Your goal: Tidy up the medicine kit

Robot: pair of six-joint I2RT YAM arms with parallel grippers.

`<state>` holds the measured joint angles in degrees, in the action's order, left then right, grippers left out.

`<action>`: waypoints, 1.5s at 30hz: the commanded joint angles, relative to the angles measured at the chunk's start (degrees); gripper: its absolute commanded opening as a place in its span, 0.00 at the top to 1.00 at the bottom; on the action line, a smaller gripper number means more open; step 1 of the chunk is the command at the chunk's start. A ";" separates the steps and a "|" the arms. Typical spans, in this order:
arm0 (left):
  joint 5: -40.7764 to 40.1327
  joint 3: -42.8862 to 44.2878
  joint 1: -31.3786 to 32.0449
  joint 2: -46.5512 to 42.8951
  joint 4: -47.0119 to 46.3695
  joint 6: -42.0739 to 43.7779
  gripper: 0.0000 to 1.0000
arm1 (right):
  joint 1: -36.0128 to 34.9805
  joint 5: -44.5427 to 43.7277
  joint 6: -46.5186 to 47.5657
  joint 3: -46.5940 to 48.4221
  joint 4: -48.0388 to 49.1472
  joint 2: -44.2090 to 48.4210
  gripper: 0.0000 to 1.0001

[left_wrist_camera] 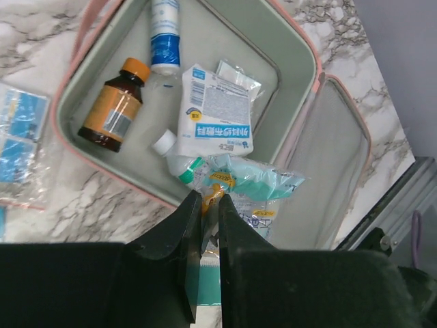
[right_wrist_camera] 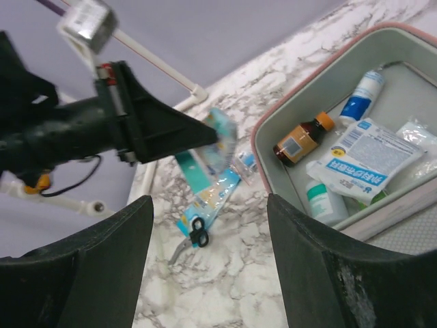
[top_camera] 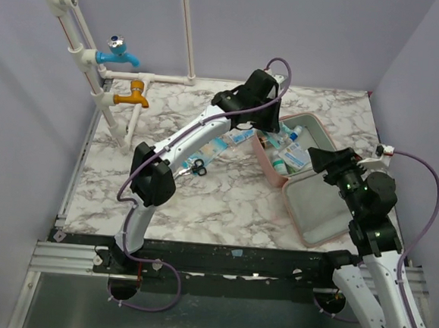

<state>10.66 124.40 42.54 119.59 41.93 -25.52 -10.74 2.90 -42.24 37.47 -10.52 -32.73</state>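
Note:
The medicine kit (top_camera: 319,206) lies open at the right of the table, pink outside and pale grey inside. Its far half (left_wrist_camera: 273,75) holds a brown bottle (left_wrist_camera: 113,109), a white tube (left_wrist_camera: 164,34), a white sachet (left_wrist_camera: 215,113) and a small green-labelled bottle (left_wrist_camera: 177,160); the near half is bare. My left gripper (left_wrist_camera: 209,199) is shut on a clear teal packet (left_wrist_camera: 252,184) over the far half's left rim. It also shows in the top view (top_camera: 270,128). My right gripper (top_camera: 328,159) is open and empty above the near half, facing the left gripper.
Black-handled scissors (top_camera: 196,166) and blue-white packets (top_camera: 237,137) lie on the marble left of the kit; both show in the right wrist view, the scissors (right_wrist_camera: 198,232) on a packet (right_wrist_camera: 213,193). A pipe frame with blue (top_camera: 118,53) and orange (top_camera: 134,95) taps stands at the back left.

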 commanded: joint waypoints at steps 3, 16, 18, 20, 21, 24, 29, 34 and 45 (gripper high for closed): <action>9.36 1.21 0.95 5.75 -12.35 -10.65 1.00 | 0.36 3.07 -3.97 0.94 -3.19 3.56 0.29; 15.96 1.84 1.89 16.35 -35.48 -29.13 1.00 | 0.29 6.17 -6.86 -0.34 -4.20 8.74 0.29; 15.89 2.32 2.09 17.86 -37.44 -31.01 0.98 | 0.31 6.78 -7.42 -0.13 -4.25 9.49 0.29; 15.65 2.59 2.44 19.32 -39.54 -32.87 0.95 | 0.28 7.32 -8.12 -0.21 -4.05 10.26 0.29; 15.67 2.77 2.75 20.18 -40.78 -33.83 0.94 | 0.29 7.50 -8.40 -0.43 -3.90 10.53 0.29; 15.20 3.95 3.00 22.74 -44.02 -36.80 0.91 | 0.30 7.67 -9.24 -0.85 -3.52 11.15 0.29; 14.63 6.45 3.16 27.38 -47.30 -41.22 0.87 | 0.29 8.16 -9.60 -1.09 -3.27 11.60 0.29; 12.55 7.33 3.15 29.60 -48.85 -42.24 0.68 | 0.33 8.23 -9.27 -1.07 -3.71 11.99 0.29; 11.86 4.35 2.81 28.13 -51.08 -41.55 0.42 | 0.29 8.04 -8.57 -1.28 -3.57 11.16 0.29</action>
<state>23.35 129.75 45.43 149.18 -5.96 -67.44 -10.74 9.74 -51.18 36.84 -13.39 -21.37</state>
